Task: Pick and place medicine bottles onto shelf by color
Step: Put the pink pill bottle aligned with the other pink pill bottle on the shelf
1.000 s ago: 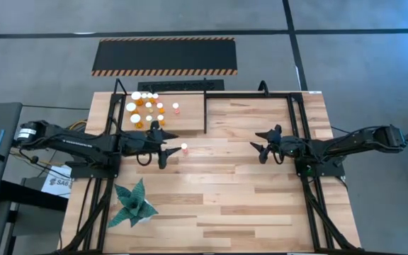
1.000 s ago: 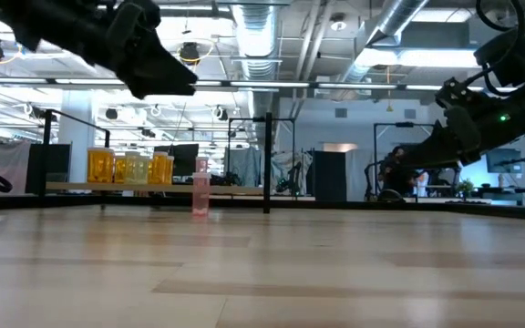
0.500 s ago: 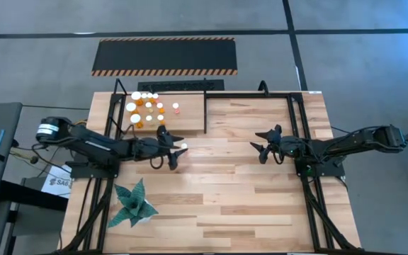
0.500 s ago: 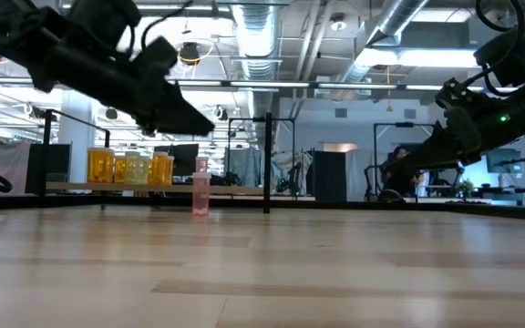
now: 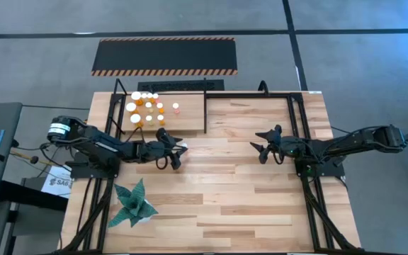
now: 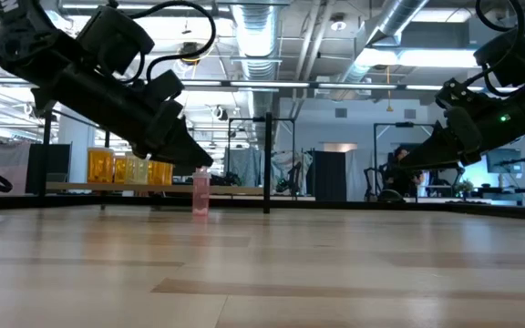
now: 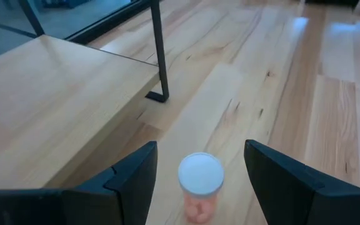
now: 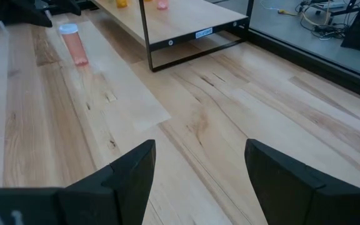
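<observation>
The left end effector (image 5: 178, 151) was down low over the table (image 5: 246, 205), its two dark fingers (image 7: 130, 181) spread wide on either side of a small pinkish-red bottle (image 7: 200, 195) with a white cap. The bottle stood upright on the table between them, and neither finger touched it, so nothing was grasped. It stood just in front of the shelf (image 5: 186, 122), near the black post at the shelf's corner (image 7: 159, 53).

The rest of the medicine bottles (image 5: 146, 108) were gathered on the shelf's light board, mostly toward its left end, orange and amber ones with white caps, with one pinkish bottle (image 5: 176, 108) standing a little apart from them on their right.

The right end effector (image 5: 263, 151) hung above the bare wood in the right half of the table, well apart from the shelf, its fingers (image 8: 130, 175) spread and holding nothing. A green folded-paper plant (image 5: 133, 204) sat near the table's front left corner.
</observation>
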Controlling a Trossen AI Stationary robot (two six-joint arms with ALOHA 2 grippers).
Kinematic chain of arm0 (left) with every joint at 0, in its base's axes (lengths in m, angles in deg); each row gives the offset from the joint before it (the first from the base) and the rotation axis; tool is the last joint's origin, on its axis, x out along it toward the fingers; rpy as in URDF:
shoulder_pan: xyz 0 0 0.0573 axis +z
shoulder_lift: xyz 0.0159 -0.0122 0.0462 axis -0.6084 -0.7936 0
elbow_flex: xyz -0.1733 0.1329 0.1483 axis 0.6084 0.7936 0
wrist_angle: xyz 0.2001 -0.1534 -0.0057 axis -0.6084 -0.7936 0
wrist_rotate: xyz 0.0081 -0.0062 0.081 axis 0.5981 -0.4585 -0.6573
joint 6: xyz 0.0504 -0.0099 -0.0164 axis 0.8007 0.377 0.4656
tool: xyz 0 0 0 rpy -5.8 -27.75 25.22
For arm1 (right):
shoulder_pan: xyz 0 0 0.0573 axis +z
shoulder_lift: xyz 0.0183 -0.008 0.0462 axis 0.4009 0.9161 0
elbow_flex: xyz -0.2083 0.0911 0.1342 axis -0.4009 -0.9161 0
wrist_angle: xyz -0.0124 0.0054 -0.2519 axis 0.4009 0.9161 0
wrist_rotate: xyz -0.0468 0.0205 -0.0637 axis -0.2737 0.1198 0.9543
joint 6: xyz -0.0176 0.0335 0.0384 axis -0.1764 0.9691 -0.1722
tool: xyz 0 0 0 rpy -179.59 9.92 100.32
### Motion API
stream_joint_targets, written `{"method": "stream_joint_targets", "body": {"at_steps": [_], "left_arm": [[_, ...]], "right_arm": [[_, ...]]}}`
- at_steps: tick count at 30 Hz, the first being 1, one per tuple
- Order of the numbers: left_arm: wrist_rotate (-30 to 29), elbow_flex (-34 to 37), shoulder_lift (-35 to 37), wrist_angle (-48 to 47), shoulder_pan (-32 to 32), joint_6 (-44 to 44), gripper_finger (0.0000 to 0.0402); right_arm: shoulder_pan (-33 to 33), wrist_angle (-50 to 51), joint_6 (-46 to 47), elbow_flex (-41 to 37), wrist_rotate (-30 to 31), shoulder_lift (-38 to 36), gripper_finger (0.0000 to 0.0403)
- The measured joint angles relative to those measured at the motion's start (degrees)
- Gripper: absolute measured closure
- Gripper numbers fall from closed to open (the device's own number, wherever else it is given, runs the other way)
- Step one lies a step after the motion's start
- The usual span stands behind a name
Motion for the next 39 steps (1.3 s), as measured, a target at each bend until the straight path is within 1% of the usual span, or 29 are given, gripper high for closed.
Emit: {"method": "stream_joint_targets", "body": {"at_steps": [6,12,17,22,25,28,35,39], "left_arm": [[0.0,0.0,0.0,-0.3,0.0,-0.6,0.0167],[-0.1,0.0,-0.1,-0.1,0.1,-0.7,0.0132],[-0.1,0.0,-2.7,1.3,0.2,-0.7,0.0101],[-0.4,0.0,-6.1,4.3,0.2,-1.3,0.0097],[-1.2,-0.1,-7.5,5.2,0.2,-1.4,0.0108],[-1.2,0.0,-8.2,5.2,0.2,-1.4,0.0127],[-3.5,0.0,-8.2,5.4,0.2,-1.6,0.0196],[-2.3,0.0,-8.2,5.4,0.2,-1.7,0.0238]], "right_arm": [[0.0,0.1,0.0,0.0,0.0,0.0,0.0132],[0.0,0.8,0.0,0.0,0.0,0.0,0.0132],[0.0,0.8,0.0,0.0,0.0,0.0,0.0132],[0.0,0.9,0.0,0.0,0.0,0.0,0.0132],[0.0,1.0,0.0,0.0,0.0,0.0,0.0132],[0.0,1.0,0.0,0.0,0.0,0.0,0.0132],[0.0,1.0,0.0,0.0,0.0,0.0,0.0132],[0.0,1.0,0.0,0.0,0.0,0.0,0.0132]]}}
